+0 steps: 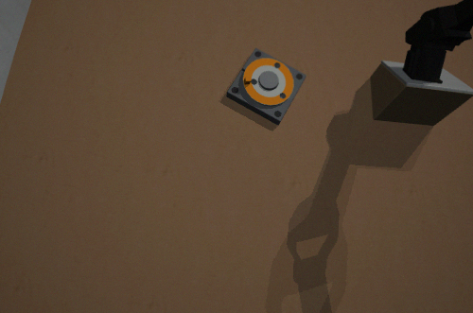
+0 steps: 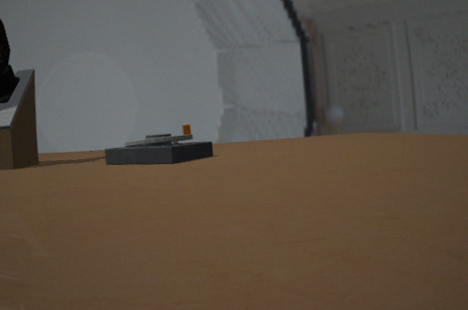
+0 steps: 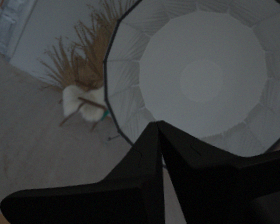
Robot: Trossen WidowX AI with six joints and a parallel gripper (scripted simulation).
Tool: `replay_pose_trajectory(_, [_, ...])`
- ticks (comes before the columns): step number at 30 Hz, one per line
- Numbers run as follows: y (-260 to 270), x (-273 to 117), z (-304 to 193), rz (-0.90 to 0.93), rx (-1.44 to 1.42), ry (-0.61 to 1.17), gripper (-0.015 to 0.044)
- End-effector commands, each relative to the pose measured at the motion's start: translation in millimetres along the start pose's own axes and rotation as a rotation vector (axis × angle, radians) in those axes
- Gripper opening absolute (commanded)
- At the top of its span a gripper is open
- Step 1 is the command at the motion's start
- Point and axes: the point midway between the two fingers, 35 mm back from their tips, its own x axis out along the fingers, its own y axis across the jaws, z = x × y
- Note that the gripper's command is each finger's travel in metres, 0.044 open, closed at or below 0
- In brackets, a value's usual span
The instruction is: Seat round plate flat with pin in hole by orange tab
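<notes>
Seen from above, we find the dark grey square base point(image 1: 246, 97) lying on the brown desk point(image 1: 118, 171), a little above the middle of the view, with a dark bolt head at each of its four corners. On it sits the round plate point(image 1: 269, 80), orange-ringed with a pale inner band, threaded over the grey post point(image 1: 269, 79) at its centre. In the side view the plate point(image 2: 159, 140) is not flat: it slopes, its edge on the side of the upright orange tab point(image 2: 186, 129) standing higher off the base point(image 2: 159, 154) than the opposite edge. We cannot make out the small pin or its hole with certainty in any view. The arm point(image 1: 437, 41) rises from a box-shaped pedestal point(image 1: 416, 95) well to the right of the base, and its shadow falls across the desk below. The wrist view shows the hand point(image 3: 164, 156) clenched on nothing, its two dark fingers meeting at the tips, pointed up towards a pale domed backdrop and well apart from the plate.
</notes>
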Motion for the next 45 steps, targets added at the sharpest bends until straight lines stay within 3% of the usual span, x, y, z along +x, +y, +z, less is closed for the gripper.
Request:
replay_pose_trajectory(1, [-45.8, -35.5, -48.3, -0.120, 0.167, 0.123, 0.0000])
replay_pose_trajectory(5, [-77.0, -68.8, -90.3, -0.220, 0.304, 0.220, 0.0000])
replay_pose_trajectory(11, [-120.3, -151.9, -179.4, -0.433, 0.600, 0.415, 0.0000])
replay_pose_trajectory(21, [-128.3, -285.8, -291.5, -0.731, 1.011, 0.670, 0.0000])
replay_pose_trajectory(27, [-95.0, -392.1, -359.2, -0.955, 1.318, 0.861, 0.0000])
replay_pose_trajectory(29, [-86.5, -409.2, -368.4, -0.992, 1.367, 0.893, 0.0000])
replay_pose_trajectory(33, [-41.0, -481.3, -401.0, -1.146, 1.579, 1.036, 0.0000])
replay_pose_trajectory(37, [-4.0, -525.9, -415.6, -1.244, 1.716, 1.137, 0.0000])
replay_pose_trajectory(43, [92.8, -612.5, -426.6, -1.441, 2.000, 1.386, 0.0000])
replay_pose_trajectory(45, [106.8, -622.6, -425.8, -1.464, 2.035, 1.423, 0.0000])
